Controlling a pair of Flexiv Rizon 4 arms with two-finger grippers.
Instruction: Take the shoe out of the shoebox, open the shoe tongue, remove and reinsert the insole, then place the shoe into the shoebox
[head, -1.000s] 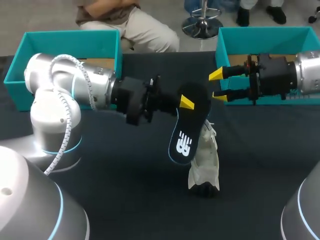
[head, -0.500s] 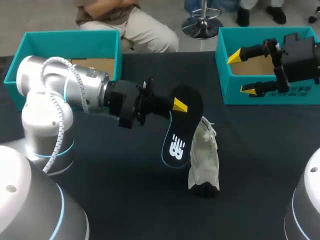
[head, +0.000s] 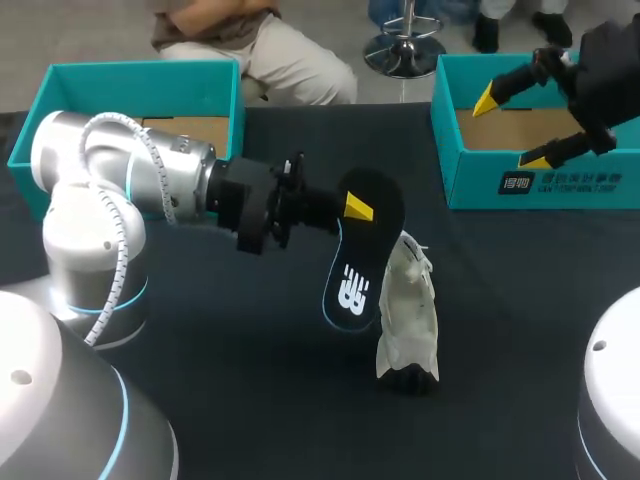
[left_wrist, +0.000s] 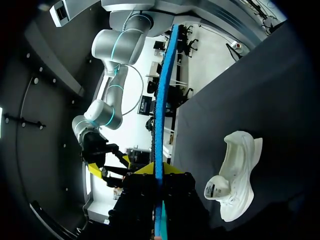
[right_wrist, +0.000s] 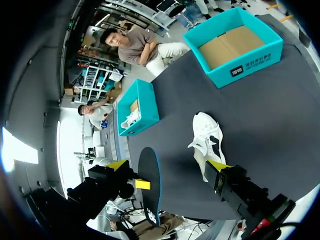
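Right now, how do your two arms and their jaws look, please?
Both arms are round silver-grey links with light-blue rings at the joints. The left arm carries a white braided cable looped along it and ends in a black wrist. The right arm has a black wrist too. Both pairs of jaws are black with bright yellow tips.

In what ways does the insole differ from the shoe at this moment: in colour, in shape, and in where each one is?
Colour: the insole is black with a blue edge, while the shoe is white.
Shape: the insole is thin and flat, while the shoe is bulky.
Place: the insole hangs above the table, clamped in the left gripper. The shoe rests on the table, and no gripper touches it.
Both are near the table's middle, close together.
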